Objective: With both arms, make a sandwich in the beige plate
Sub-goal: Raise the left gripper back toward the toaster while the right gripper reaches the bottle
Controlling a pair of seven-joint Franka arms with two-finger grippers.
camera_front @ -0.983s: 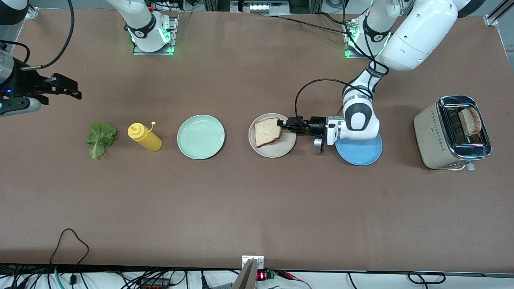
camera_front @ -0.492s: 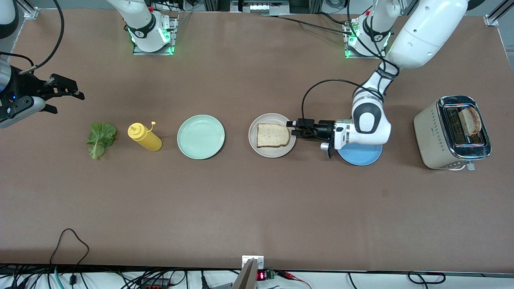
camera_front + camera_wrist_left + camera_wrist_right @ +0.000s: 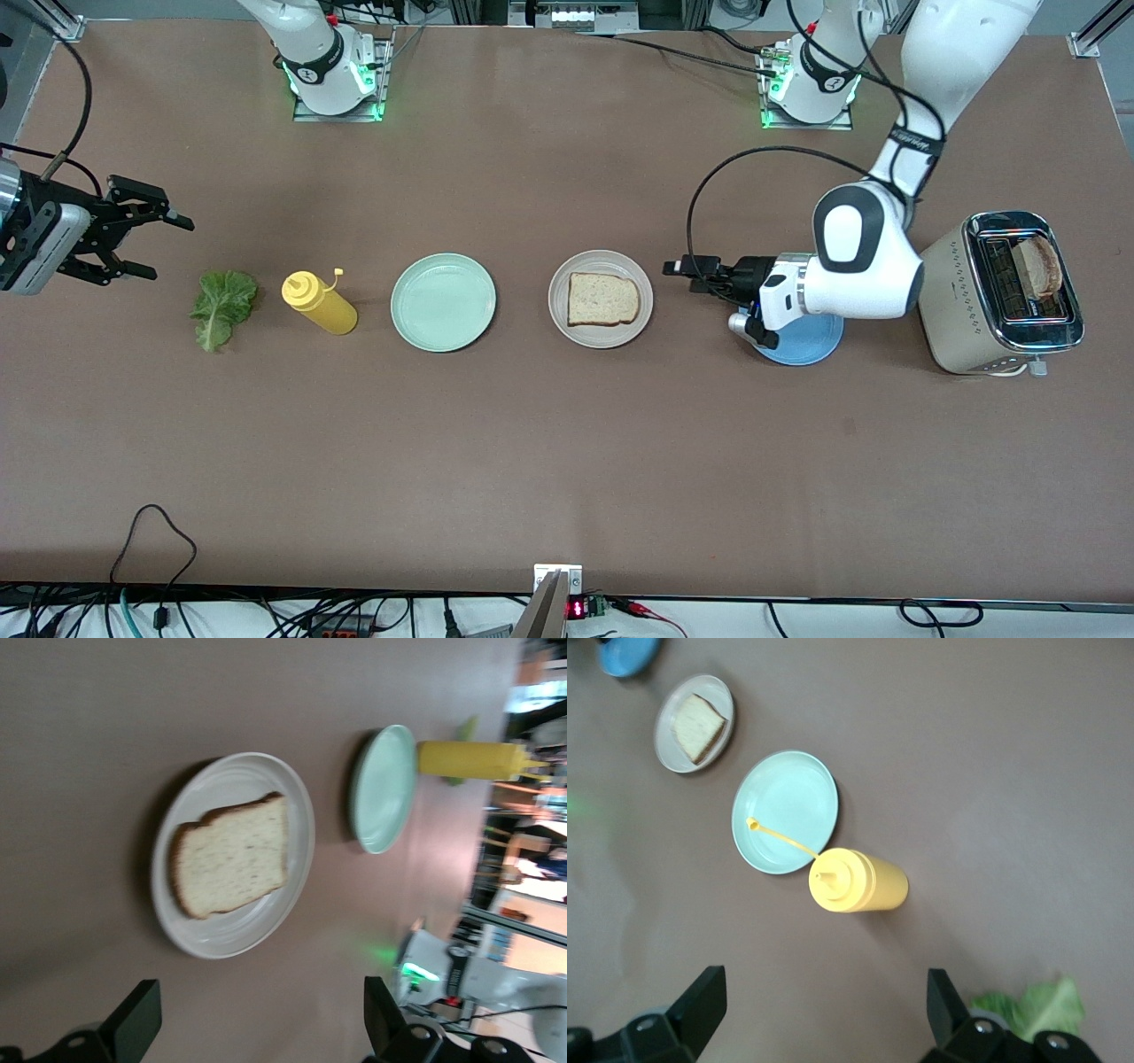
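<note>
Front view: bread slice (image 3: 602,299) on beige plate (image 3: 560,306).

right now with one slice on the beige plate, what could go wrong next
1. The lettuce leaf lies close beside the yellow bottle; the open right gripper might tip it.
2. The second slice sits deep in the toaster; the open left gripper may grip it poorly.

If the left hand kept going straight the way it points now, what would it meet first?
Probably the beige plate holding the bread slice: the open left hand points at it across bare table. Its height is unclear, so it might pass above.
</note>
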